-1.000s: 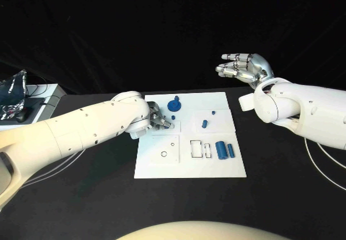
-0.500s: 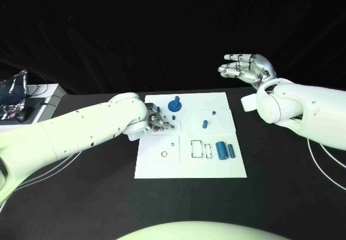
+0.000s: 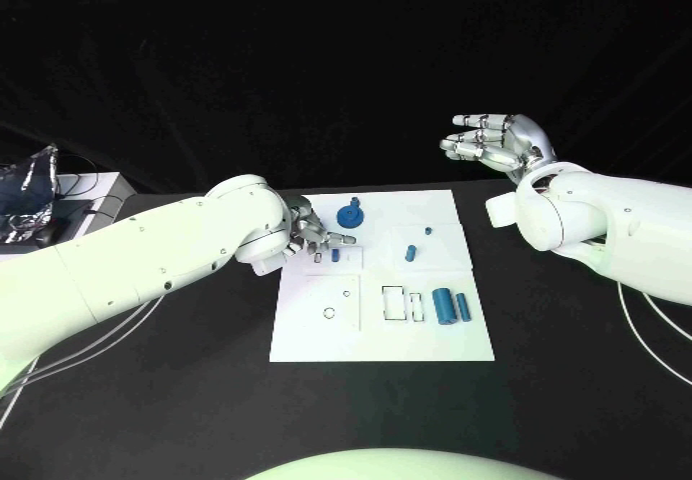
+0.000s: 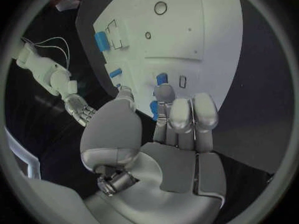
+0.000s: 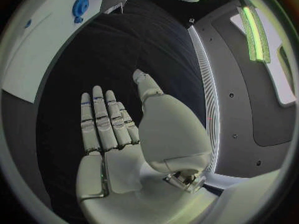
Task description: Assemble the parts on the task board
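One white rectangular task board (image 3: 382,335) lies mid-worktop (image 3: 173,400), carrying six small blue plastic parts; the round gear-shaped blue part (image 3: 351,213) sits just beside the left robot hand (image 3: 309,236), whose fingers are partly curled, holding nothing. The right robot hand (image 3: 498,143) hangs open, well apart. The left wrist view shows fingertips (image 4: 164,92) over a small blue peg (image 4: 161,78)

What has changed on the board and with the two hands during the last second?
The left hand has lifted slightly, uncovering a small blue part that now lies beside its fingertips; whether the hand released it is unclear. The right hand stays raised and open behind the white board. The other blue parts have not moved.
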Tool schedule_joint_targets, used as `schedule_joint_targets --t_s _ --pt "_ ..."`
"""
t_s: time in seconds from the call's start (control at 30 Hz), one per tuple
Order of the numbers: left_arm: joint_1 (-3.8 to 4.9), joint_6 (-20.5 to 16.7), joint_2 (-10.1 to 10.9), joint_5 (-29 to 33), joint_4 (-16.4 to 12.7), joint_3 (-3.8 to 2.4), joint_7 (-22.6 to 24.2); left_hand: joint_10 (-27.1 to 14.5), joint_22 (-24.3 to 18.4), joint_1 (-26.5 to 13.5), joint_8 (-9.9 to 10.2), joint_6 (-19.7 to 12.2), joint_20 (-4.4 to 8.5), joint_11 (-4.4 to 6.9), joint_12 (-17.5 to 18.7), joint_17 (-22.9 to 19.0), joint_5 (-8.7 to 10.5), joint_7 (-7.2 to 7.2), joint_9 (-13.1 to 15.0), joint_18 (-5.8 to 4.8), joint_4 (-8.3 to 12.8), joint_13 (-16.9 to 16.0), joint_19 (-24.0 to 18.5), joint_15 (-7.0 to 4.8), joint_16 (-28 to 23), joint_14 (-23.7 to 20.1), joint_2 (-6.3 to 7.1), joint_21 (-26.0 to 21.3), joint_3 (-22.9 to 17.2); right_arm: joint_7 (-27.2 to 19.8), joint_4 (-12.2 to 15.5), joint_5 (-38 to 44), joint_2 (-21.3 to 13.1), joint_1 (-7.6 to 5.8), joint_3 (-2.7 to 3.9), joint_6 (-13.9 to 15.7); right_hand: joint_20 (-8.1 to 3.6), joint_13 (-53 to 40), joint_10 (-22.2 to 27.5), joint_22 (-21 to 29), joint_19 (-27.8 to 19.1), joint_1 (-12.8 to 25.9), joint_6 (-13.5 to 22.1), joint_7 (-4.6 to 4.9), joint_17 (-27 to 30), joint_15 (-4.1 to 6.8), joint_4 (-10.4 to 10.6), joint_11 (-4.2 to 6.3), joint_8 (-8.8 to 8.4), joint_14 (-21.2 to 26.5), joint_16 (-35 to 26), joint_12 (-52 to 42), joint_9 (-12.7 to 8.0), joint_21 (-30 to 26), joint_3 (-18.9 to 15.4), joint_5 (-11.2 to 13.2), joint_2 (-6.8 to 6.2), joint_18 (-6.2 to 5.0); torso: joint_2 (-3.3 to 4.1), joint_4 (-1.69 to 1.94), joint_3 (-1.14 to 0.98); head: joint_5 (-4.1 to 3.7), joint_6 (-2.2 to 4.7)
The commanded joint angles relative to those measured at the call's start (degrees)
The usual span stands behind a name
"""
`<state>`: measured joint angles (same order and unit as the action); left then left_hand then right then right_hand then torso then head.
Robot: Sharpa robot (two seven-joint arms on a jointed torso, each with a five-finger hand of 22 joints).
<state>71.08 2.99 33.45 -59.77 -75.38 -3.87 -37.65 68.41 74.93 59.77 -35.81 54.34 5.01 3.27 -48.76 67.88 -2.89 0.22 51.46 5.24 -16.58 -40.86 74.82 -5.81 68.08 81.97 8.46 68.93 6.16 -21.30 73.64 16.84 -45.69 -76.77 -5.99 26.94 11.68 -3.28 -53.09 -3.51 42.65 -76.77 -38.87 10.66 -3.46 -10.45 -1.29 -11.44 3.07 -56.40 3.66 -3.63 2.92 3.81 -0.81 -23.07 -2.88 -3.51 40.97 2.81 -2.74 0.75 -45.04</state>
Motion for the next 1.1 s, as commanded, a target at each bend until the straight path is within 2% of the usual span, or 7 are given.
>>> schedule_joint_targets --t_s 0.03,0.13,0.17,0.4,0.8,0.97,1.1 --pt "0.02 -1.77 1.4 1.63 -0.76 -1.53 0.48 -1.91 -1.24 3.54 1.99 -2.44 -0.29 -1.09 0.63 -2.56 -0.01 1.18 -1.14 -0.35 0.96 0.0 -2.6 0.79 -2.92 -1.82 -3.66 -3.05 -1.48 -0.56 -0.57 0.51 0.11 0.05 -0.02 -0.6 -0.12 0.06 -0.01 0.04 -0.06 0.2 0.11 3.41 0.07 0.04 -0.46 -0.09 -0.32 -0.09 -0.25 0.29 -0.05 -0.1 0.02 -0.22 -0.33 -0.24 -0.07 0.04 -0.06 0.27 0.48" --pt "0.03 -1.81 2.59 2.15 -0.94 -2.94 0.66 -3.21 -2.4 7.13 3.75 -2.77 -0.93 -1.83 0.37 -4.38 -0.07 2.18 -3.24 -0.08 2.46 -0.12 -4.06 1.47 -4.74 -2.94 -5.5 -5.06 -5.92 -0.6 -0.87 0.49 0.14 0.05 -0.02 -0.56 -0.13 0.06 -0.08 0.03 0.08 0.16 0.01 3.4 0.08 0.05 -0.55 -0.08 -0.32 -0.13 -0.27 0.3 -0.05 -0.09 0.05 -0.22 -0.32 -0.24 -0.05 0.09 -0.11 0.35 0.9" --pt "0.04 -1.73 2.96 2.27 -0.84 -3.46 0.72 -3.59 -2.57 5.96 4.18 -1.59 -1.41 -1.72 -0.51 -5.07 -0.02 2.16 -5.33 0.24 1.53 -0.09 -3.97 1.79 -4.57 -2.97 -3.13 -5.54 -11.35 -0.6 -0.95 0.48 0.15 0.05 -0.03 -0.55 -0.13 0.06 -0.08 0.03 0.08 0.16 0.01 3.4 0.08 0.05 -0.55 -0.08 -0.32 -0.13 -0.27 0.3 -0.05 -0.09 0.05 -0.22 -0.32 -0.24 -0.11 0.1 -0.06 0.34 1.06" --pt "0.12 -0.32 3.17 2.51 2.07 -5.59 1.0 -5.0 -3.15 5.1 4.85 -3.99 -1.98 -2.7 -1.36 -7.29 -0.01 3.27 -7.64 0.66 0.42 0.38 -4.64 2.2 -5.28 -4.12 -0.13 -6.96 -13.26 -0.56 -1.23 0.45 0.26 0.05 -0.03 -0.66 -0.14 0.06 -0.2 0.04 0.11 0.25 -0.04 3.44 0.07 0.08 -0.6 -0.08 -0.32 -0.28 -0.26 0.29 -0.05 -0.1 0.1 -0.3 -0.25 -0.22 0.13 -0.01 -0.04 0.16 2.29" --pt "0.65 -0.18 -0.28 0.38 9.57 -6.15 3.3 -5.2 -2.89 1.34 6.44 -4.48 -2.32 -3.1 -2.12 -9.09 0.06 3.92 -13.67 0.96 0.12 1.59 -4.35 2.5 -4.88 -4.37 -3.67 -7.45 1.37 -0.46 -0.22 -0.44 -0.4 0.03 -0.03 -0.57 -0.16 0.06 -0.29 0.03 0.18 0.24 -0.06 3.44 0.07 0.08 -0.71 -0.08 -0.32 -0.3 -0.26 0.29 -0.05 -0.1 0.16 -0.37 -0.09 -0.22 1.09 0.03 -0.01 0.58 3.77" --pt "0.77 1.46 -2.56 -0.35 12.75 -6.11 4.06 -5.36 -2.71 3.4 5.45 -4.55 -2.45 -3.08 -2.41 -9.45 0.01 3.84 -14.2 1.0 0.3 1.85 -4.35 2.51 -4.64 -4.47 -4.45 -7.53 0.87 -0.45 0.19 -0.6 -0.61 -0.07 -0.02 -0.48 -0.16 0.05 -0.28 0.04 0.13 0.37 -0.02 3.48 0.07 0.08 -0.77 -0.09 -0.32 -0.29 -0.26 0.28 -0.05 -0.11 0.16 -0.47 -0.07 -0.2 1.69 0.07 0.03 0.97 4.38" --pt "0.78 1.87 -4.0 -0.57 14.94 -5.81 4.44 -5.56 -2.49 3.73 3.88 -4.92 -2.51 -3.03 -2.79 -9.8 -0.03 3.73 -14.45 1.04 0.11 2.14 -4.35 2.5 -4.26 -4.62 -3.32 -7.6 -3.29 -0.48 0.46 -0.6 -0.72 -0.23 0.0 -0.42 -0.16 0.05 -0.27 0.04 0.15 0.37 -0.08 3.49 0.07 0.07 -0.8 -0.1 -0.32 -0.28 -0.27 0.29 -0.05 -0.11 0.17 -0.6 -0.09 -0.2 2.26 -0.05 0.05 0.91 4.75"
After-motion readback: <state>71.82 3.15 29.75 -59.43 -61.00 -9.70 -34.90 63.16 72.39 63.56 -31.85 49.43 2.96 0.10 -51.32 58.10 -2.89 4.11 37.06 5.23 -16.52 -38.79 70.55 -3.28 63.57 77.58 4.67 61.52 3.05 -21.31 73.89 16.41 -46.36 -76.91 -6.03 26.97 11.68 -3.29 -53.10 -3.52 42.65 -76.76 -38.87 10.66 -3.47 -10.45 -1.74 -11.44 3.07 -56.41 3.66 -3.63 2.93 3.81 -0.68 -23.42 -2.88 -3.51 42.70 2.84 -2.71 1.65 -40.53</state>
